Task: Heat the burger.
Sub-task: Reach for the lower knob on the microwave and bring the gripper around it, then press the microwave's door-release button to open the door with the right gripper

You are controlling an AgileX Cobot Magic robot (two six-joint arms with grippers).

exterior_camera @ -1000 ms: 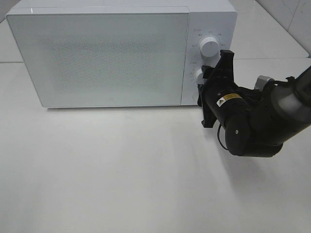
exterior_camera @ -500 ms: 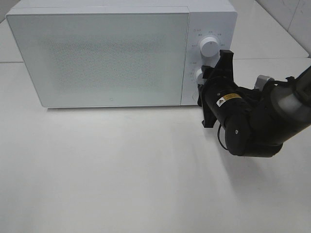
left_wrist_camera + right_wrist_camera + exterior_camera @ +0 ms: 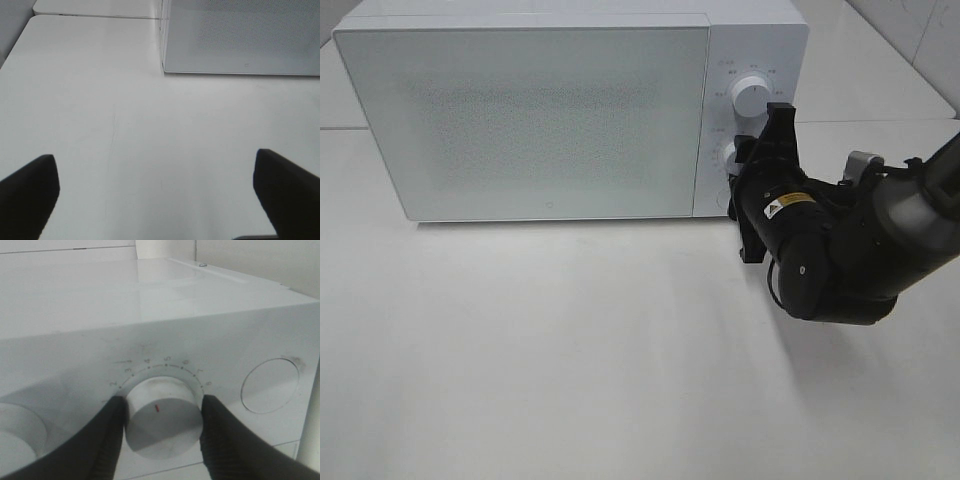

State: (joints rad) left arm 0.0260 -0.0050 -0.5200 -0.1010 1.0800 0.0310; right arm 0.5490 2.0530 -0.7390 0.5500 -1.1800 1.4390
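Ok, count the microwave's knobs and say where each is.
2. The upper knob stands free on the microwave; the lower knob, beneath it, sits between the fingers of the right end effector. The arm could hide more.

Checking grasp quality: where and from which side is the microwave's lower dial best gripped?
Pinch the dial by its round rim on opposite sides, coming straight at the microwave front along the dial's axis. It is a cylinder standing out from the panel, so a rim pinch can turn it. The right end effector sits so.
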